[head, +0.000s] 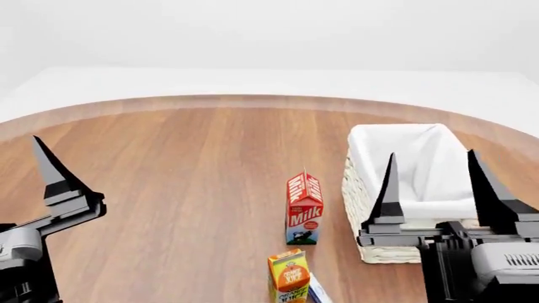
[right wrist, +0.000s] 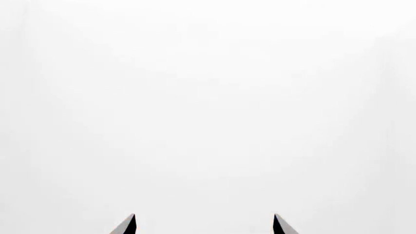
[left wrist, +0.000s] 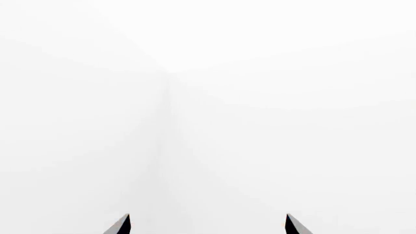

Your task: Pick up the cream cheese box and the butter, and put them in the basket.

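The basket point(head: 364, 189), cream-white woven with a white cloth lining, stands at the right of the wooden table. My right gripper point(head: 431, 154) hovers open in front of it, its two black fingers pointing up and apart; in the right wrist view the right gripper point(right wrist: 203, 223) faces only blank white. My left gripper point(left wrist: 208, 223) is open too, with one of its fingers point(head: 52, 172) showing at the head view's left. A blue-and-white sliver, apparently the cream cheese box point(head: 319, 294), lies at the bottom edge beside the juice carton. The butter is out of view.
A red milk carton point(head: 303, 208) stands upright just left of the basket. An orange juice carton point(head: 289, 276) stands nearer to me, at the view's bottom edge. The round table's far edge point(head: 252, 101) curves across the back, with white floor beyond.
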Available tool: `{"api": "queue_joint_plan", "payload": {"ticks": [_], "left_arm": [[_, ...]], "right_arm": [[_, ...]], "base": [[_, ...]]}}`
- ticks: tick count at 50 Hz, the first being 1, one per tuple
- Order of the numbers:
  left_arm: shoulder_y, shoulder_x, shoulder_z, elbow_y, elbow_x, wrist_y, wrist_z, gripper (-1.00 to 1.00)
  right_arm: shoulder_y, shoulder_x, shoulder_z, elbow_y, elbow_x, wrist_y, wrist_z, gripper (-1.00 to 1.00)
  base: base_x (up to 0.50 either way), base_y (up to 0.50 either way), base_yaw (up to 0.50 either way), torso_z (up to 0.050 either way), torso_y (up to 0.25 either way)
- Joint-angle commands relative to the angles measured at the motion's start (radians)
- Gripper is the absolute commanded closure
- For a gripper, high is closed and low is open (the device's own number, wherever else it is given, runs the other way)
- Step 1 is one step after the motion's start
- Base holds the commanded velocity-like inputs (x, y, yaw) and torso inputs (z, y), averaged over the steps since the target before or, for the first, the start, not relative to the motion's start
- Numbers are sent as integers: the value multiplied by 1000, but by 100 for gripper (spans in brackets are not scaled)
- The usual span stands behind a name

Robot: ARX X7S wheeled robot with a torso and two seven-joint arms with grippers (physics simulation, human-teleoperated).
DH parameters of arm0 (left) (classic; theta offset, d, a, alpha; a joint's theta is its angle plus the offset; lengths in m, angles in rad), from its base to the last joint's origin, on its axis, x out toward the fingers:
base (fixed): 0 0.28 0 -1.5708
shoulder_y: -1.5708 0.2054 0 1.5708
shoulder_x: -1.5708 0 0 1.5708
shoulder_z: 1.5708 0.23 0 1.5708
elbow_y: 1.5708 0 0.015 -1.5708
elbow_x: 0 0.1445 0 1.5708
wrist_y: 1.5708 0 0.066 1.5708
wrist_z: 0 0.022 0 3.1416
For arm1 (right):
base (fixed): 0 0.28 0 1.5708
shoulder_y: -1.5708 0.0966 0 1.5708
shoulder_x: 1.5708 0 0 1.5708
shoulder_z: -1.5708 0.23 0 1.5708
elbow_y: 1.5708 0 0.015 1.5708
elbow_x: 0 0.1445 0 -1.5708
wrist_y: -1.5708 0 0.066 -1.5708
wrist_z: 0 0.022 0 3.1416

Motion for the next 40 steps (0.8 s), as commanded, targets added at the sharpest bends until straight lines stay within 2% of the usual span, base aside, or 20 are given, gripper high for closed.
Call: {"api": "queue_joint_plan", "payload": {"ticks": [1, 10, 14, 18, 25, 31, 40], "left_arm": [[2, 10, -12, 0, 22, 5, 17, -100], [5, 5, -9, 8, 23, 1, 11, -100], [2, 3, -3, 16, 26, -7, 9, -100], [0, 1, 2, 17, 26, -10, 7, -100], [0, -1, 7, 18, 27, -9, 4, -100], [-3, -4, 15, 22, 28, -16, 3, -100], [-8, -9, 19, 20, 22, -20, 0, -100]], "right_arm": [[27, 24, -8, -142, 40, 322, -35, -100], [40, 31, 76, -267, 221, 571, -38, -100], [94, 13, 167, -298, 419, 775, -2, -100], [159, 78, 213, -300, 660, 897, 136, -100], [382, 129, 305, -233, 1136, 1252, 423, -100], [462, 149, 294, -110, 1453, 1300, 569, -100], [489, 163, 227, -83, 1380, 1310, 533, -100]], "base": [[0, 0, 0, 0, 0], [0, 0, 0, 0, 0], [0, 0, 0, 0, 0], [0, 0, 0, 0, 0], [0, 0, 0, 0, 0], [0, 0, 0, 0, 0], [0, 0, 0, 0, 0]]}}
